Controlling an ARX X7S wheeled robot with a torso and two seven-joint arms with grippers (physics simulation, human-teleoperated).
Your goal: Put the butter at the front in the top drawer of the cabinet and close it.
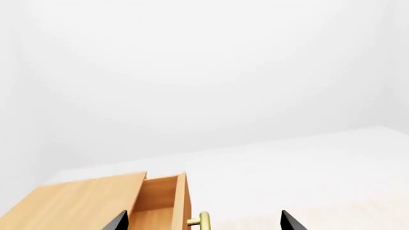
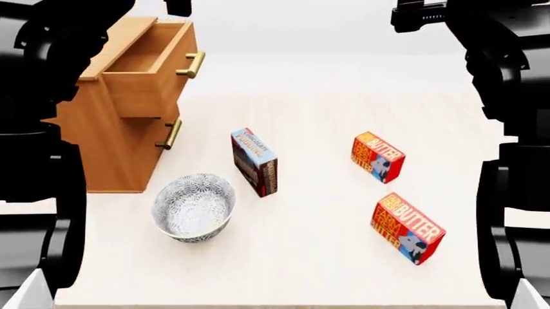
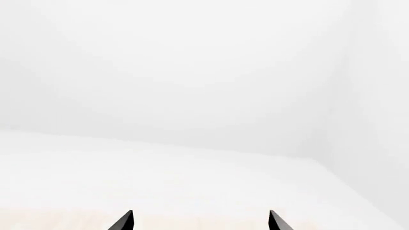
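The butter (image 2: 407, 228) at the front lies on the table at the near right, a red-orange carton with a blue end. A second butter carton (image 2: 377, 156) lies farther back. The cabinet (image 2: 112, 148) stands at the left with its top drawer (image 2: 146, 71) pulled out and nothing showing inside. In the left wrist view the top drawer (image 1: 160, 201) and its brass handle (image 1: 204, 219) appear between the tips of my left gripper (image 1: 204, 223), which is open. My right gripper (image 3: 200, 221) is open over bare table, holding nothing. Both arms are raised, far from the cartons.
A patterned bowl (image 2: 194, 206) sits in front of the cabinet. A blue-and-brown pudding box (image 2: 254, 161) stands upright mid-table. The lower drawer handle (image 2: 172, 134) sticks out of the cabinet front. The table's near edge (image 2: 275, 301) runs along the bottom.
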